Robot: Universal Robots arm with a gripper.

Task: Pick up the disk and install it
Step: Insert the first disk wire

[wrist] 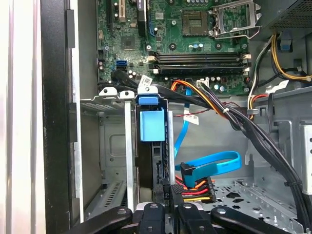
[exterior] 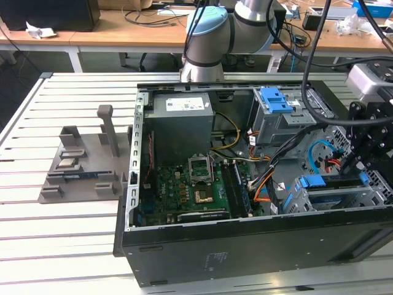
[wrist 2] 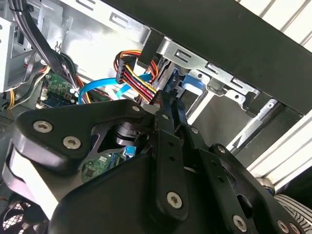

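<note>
— Can you make out any writing from where you stand?

— Nothing I could read. There's a white label (exterior: 184,105) on the grey power-supply box (exterior: 182,123), printed, but the lines are too small to tell.

— And inside the case?

— A little white tag (wrist: 146,80) on the motherboard (wrist: 185,44) in the first wrist view, and another tag (wrist: 192,118) on a cable — both illegible.
</note>
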